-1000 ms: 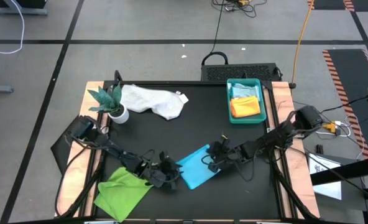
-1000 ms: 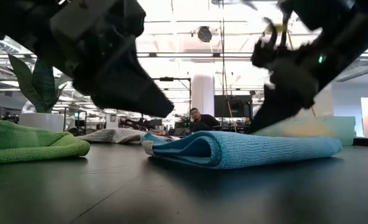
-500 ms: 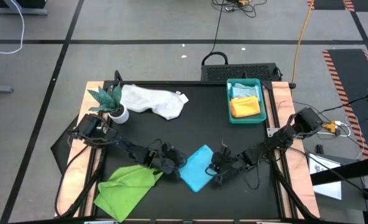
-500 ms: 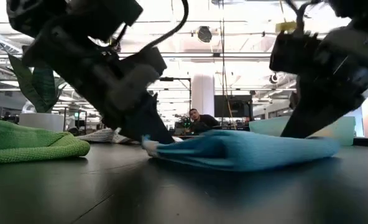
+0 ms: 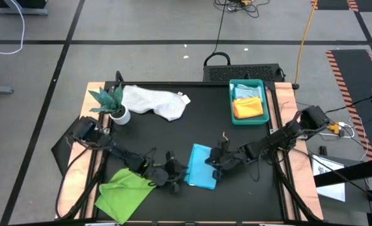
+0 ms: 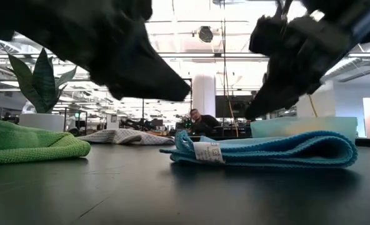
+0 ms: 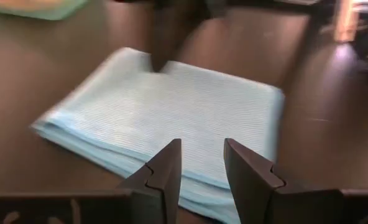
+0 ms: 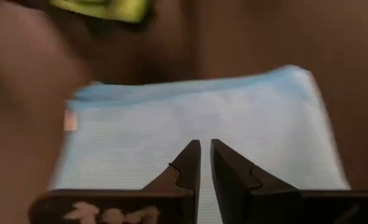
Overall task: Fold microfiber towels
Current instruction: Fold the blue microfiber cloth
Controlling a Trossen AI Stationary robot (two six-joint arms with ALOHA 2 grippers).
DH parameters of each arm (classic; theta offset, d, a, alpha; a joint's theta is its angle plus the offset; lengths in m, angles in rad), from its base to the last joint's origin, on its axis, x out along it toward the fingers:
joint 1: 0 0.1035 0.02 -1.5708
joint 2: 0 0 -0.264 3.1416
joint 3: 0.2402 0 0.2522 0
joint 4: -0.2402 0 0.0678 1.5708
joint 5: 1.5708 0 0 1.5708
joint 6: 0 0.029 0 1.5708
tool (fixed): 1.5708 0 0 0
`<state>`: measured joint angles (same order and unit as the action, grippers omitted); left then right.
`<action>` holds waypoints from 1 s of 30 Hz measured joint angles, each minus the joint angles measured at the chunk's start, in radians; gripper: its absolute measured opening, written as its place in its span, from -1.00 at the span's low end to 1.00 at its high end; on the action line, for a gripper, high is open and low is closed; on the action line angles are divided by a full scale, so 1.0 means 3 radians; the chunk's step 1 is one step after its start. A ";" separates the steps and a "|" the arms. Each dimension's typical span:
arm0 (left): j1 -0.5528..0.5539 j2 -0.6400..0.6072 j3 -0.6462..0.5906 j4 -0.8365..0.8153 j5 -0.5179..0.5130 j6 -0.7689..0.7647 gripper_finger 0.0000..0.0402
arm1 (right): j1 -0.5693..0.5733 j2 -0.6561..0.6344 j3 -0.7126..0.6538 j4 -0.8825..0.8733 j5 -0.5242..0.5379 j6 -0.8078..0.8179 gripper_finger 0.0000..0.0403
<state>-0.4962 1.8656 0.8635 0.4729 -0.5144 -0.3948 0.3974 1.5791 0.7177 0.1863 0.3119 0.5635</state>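
On the black table [image 5: 173,135], the folded turquoise towel [image 5: 201,166] lies near-centre, long axis near-to-far, between the slightly parted, empty left gripper [image 5: 175,176] and the almost closed, empty right gripper [image 5: 215,161], both just beside it.

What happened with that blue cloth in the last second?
The turquoise towel now lies flat as a tidy folded rectangle, turned from its earlier slant. The left gripper and right gripper have let go and lifted off it. The green towel, white towel, tray and plant stayed put.
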 joint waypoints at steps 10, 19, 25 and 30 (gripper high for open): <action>0.0509 0.0050 0.0000 0.0226 0.0281 0.0668 -0.39 | 0.0491 0.0022 0.0001 0.0180 0.0213 0.0000 -0.87; 0.0496 0.0094 0.0001 0.0619 0.0575 0.0775 -0.39 | 0.0831 0.0022 0.0001 0.0235 0.0359 0.0109 -0.87; 0.0516 0.0094 0.0000 0.0760 0.0810 0.0578 -0.39 | 0.0904 0.0056 0.0001 0.0261 0.0370 0.0297 -0.87; 0.0494 0.0095 -0.0001 0.0742 0.1014 0.0903 -0.39 | 0.0931 0.0238 0.0001 0.0269 0.0373 0.0507 -0.87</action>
<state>-0.3481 1.8942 0.8631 0.6956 -0.2102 -0.1240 0.6768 1.6506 0.7181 0.2671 0.4237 0.7156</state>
